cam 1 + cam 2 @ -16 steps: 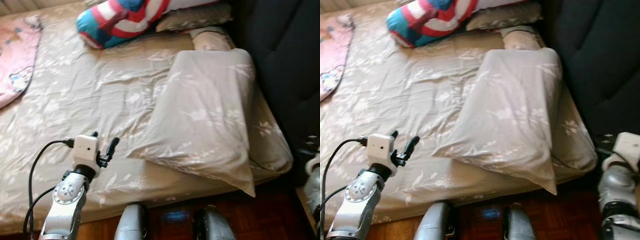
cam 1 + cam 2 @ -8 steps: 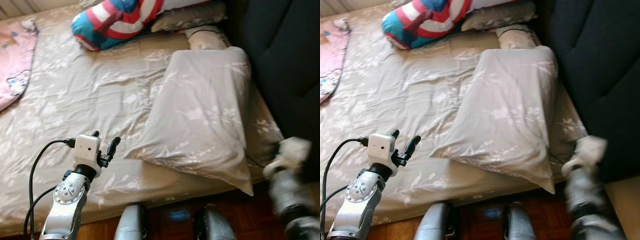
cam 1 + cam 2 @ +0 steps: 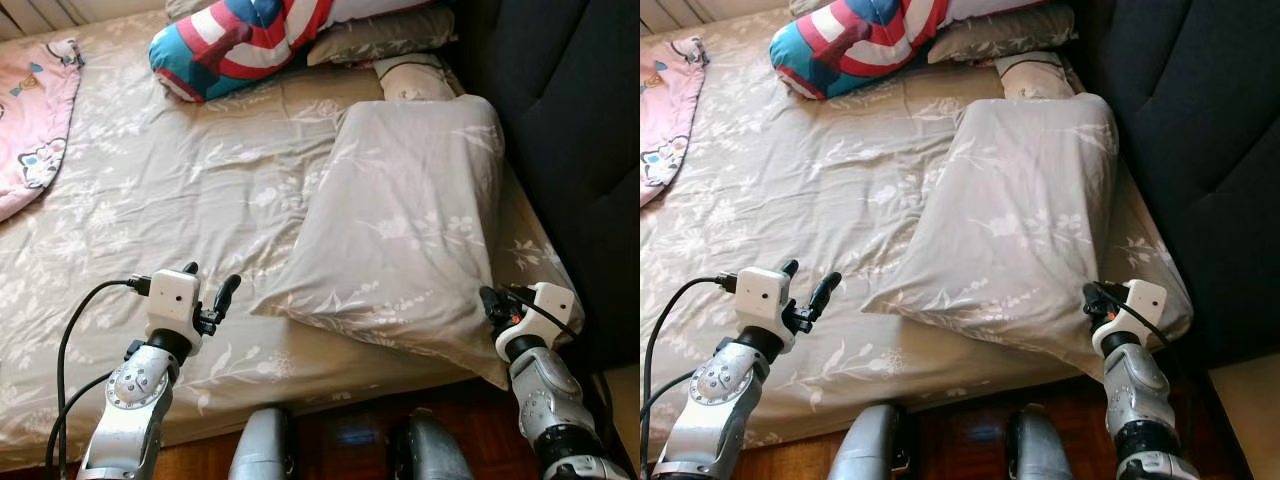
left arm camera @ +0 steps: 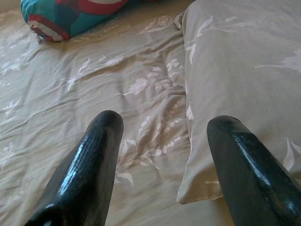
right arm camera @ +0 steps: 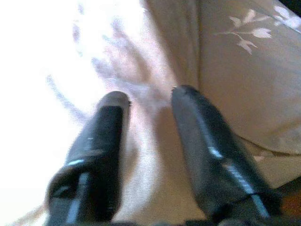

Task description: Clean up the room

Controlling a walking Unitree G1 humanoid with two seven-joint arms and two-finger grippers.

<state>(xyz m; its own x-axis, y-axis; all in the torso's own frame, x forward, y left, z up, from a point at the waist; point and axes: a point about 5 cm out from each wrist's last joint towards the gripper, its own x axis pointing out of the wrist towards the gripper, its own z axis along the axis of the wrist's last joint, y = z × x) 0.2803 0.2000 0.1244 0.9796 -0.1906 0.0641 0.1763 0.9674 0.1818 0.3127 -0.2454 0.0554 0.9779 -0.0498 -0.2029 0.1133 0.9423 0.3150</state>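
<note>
A large beige floral pillow (image 3: 410, 230) lies slanted on the right side of the bed (image 3: 180, 190), in the same fabric as the sheet. My right gripper (image 3: 492, 303) is at the pillow's near right corner. In the right wrist view its fingers (image 5: 188, 113) stand open, with pillow cloth just beyond the tips. My left gripper (image 3: 211, 275) hovers open over the sheet near the bed's front edge, left of the pillow's near left corner (image 4: 197, 183).
A round red, white and blue cushion (image 3: 240, 40) and two small pillows (image 3: 385, 35) lie at the far end. A pink blanket (image 3: 35, 120) covers the far left. A dark padded headboard (image 3: 570, 130) runs along the right. Wooden floor (image 3: 350, 440) is below the bed's edge.
My right arm has moved left from the right edge and brought its gripper to the pillow's near right corner. The left arm has stayed put. The camera shifted a little.
</note>
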